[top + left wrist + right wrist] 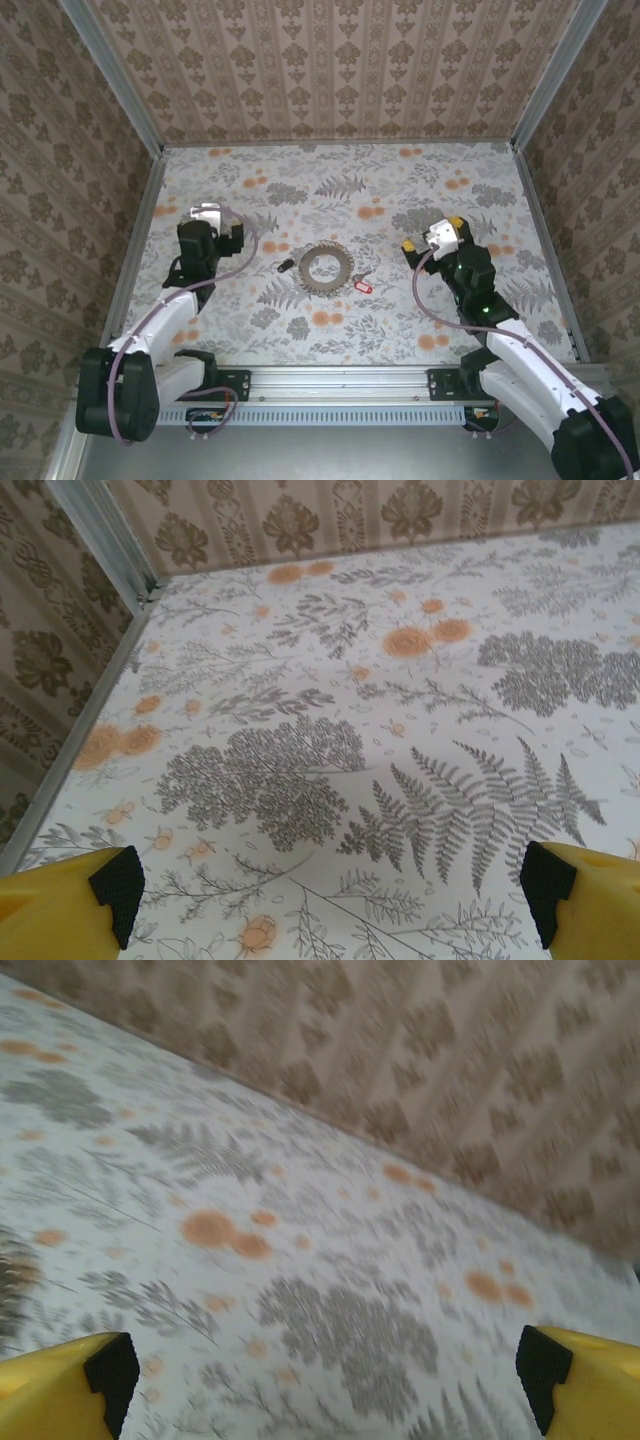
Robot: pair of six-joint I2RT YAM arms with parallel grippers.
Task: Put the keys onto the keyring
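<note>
Both the left pincer (pixel 330 895) and the right pincer (pixel 325 1378) are shown open and empty. The key (pixel 362 286) is seen against the keyring (pixel 323 268), mid-table (pixel 400 180); whether it is threaded cannot be told.

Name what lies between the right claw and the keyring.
The red-tagged key, close beside the keyring; the rest is bare floral tabletop, seen in the top view.

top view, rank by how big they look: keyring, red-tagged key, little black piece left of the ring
1. keyring, by far the largest.
2 and 3. key and black piece: both tiny and look about alike from above, so they can't be ranked against each other.
</note>
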